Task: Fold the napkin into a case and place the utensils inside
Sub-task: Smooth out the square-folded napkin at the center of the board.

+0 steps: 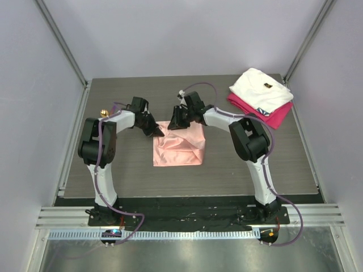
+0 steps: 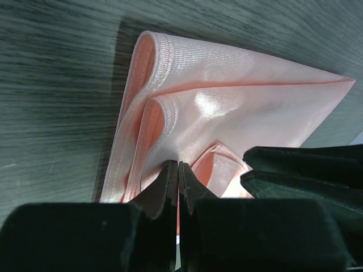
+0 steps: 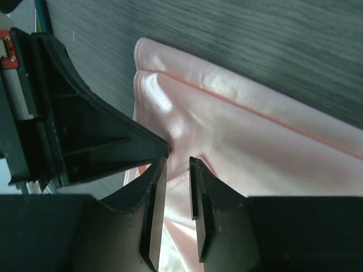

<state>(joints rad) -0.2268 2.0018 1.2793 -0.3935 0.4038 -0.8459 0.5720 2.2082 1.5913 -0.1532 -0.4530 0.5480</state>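
The thin, shiny salmon-pink cloth napkin (image 1: 178,144) lies folded in layers at the middle of the dark wood-grain desk (image 1: 255,164). I judge that no case is formed yet, and nothing is tucked inside. The left tool (image 2: 178,170) is clenched on it near its left edge. The right tool (image 3: 177,161) straddles the cloth with jaws narrowly apart; I cannot tell whether it grips. Of the slim utensils (image 1: 104,113) only a gold bowl shows, far left behind the left arm.
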